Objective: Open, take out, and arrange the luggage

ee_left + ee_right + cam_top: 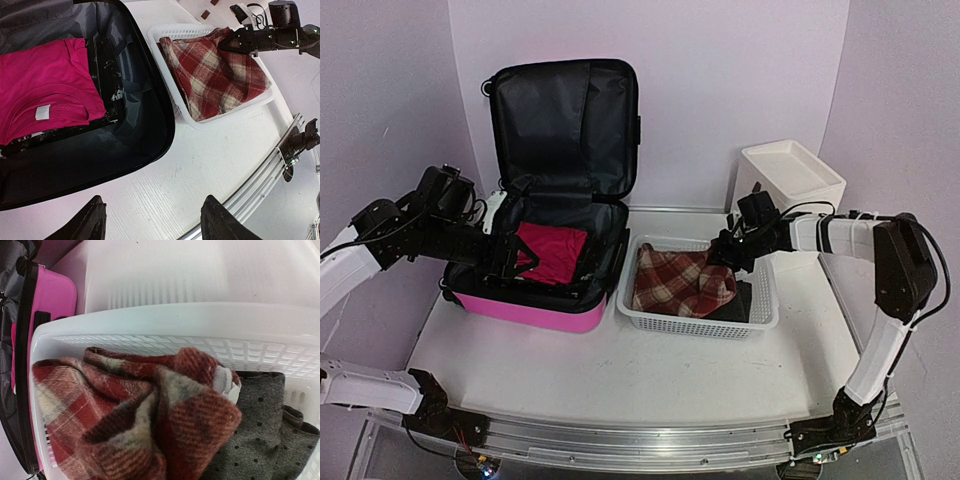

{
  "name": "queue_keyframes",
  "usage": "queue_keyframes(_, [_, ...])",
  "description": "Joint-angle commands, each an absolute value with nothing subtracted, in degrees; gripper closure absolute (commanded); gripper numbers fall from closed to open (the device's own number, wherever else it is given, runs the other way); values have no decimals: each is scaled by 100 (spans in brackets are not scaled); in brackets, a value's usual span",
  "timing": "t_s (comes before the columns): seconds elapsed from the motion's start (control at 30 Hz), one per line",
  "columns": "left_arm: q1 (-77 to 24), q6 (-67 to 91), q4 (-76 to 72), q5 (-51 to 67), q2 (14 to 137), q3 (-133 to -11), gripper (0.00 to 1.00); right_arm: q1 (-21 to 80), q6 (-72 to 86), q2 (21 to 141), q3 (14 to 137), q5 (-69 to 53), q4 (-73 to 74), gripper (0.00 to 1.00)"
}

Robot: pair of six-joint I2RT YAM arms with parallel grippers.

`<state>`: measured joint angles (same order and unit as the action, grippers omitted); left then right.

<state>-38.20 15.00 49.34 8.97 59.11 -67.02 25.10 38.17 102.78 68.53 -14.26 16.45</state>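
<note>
The luggage [535, 310] is a hot-pink suitcase lying open at the left, its black-lined lid [565, 125] upright against the back wall. A folded pink shirt [552, 252] [45, 95] lies in its base. My left gripper [510, 258] [156, 220] hovers over the suitcase's near side, open and holding nothing. My right gripper [725, 250] [231, 42] is over the white mesh basket [690, 325], shut on a bunched corner of the red plaid cloth [680, 282] [125, 405]. Its fingers are hidden in the right wrist view.
A dark grey dotted garment [260, 415] lies in the basket's right end beside the plaid cloth. A white plastic drawer unit [790, 175] stands at the back right. The table's metal rail [295, 145] runs along the near edge.
</note>
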Motion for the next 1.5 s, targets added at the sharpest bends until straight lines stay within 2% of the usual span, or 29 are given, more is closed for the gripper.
queue_keyframes(0.0, [-3805, 1516, 4639, 973, 5949, -6873, 35, 2457, 3528, 9678, 6708, -1279, 1683, 100])
queue_keyframes(0.37, [-3806, 1521, 4623, 1031, 5996, -6895, 35, 2112, 3133, 9665, 6368, -1389, 1708, 100])
queue_keyframes(0.4, [-3806, 1513, 4621, 1029, 6005, -6897, 35, 2099, 2968, 9743, 6454, -1414, 1804, 95])
queue_keyframes(0.47, [-3806, 1512, 4617, 1044, 6020, -6891, 35, 2093, 2462, 9874, 6774, -1230, 2476, 66])
queue_keyframes(0.53, [-3806, 1520, 4622, 1055, 6018, -6883, 35, 2092, 1943, 9779, 7088, -638, 3408, 48])
queue_keyframes(0.6, [-3806, 1546, 4616, 1042, 5926, -6845, 36, 2094, 1468, 9526, 7293, -45, 4123, 38])
queue_keyframes(0.7, [-3801, 1492, 4637, 966, 5882, -6848, 35, 2242, 1033, 9159, 7644, 389, 5033, 32])
queue_keyframes(0.83, [-3806, 1483, 4655, 877, 5900, -6959, 35, 2781, 1144, 8760, 7913, 376, 5468, 32])
queue_keyframes(0.97, [-3806, 1552, 4657, 956, 6051, -7086, 35, 2848, 1974, 8965, 7597, -1945, 4473, 36])
queue_keyframes(1.0, [-3806, 1578, 4656, 991, 6079, -7100, 35, 2843, 2083, 9098, 7523, -2123, 4207, 38])
queue_keyframes(1.13, [-3814, 1697, 4653, 1201, 6087, -7095, 36, 2526, 2204, 9603, 7422, -2419, 4034, 63])
queue_keyframes(1.2, [-3814, 1734, 4651, 1217, 6006, -7025, 36, 2356, 2088, 9706, 7222, -2034, 4033, 69])
queue_keyframes(1.33, [-3814, 1766, 4649, 1148, 5804, -6884, 36, 2311, 1689, 9994, 6984, -605, 4281, 73])
queue_keyframes(1.47, [-3814, 1741, 4658, 1143, 5777, -6855, 36, 2535, 1586, 9900, 7455, 546, 5237, 79])
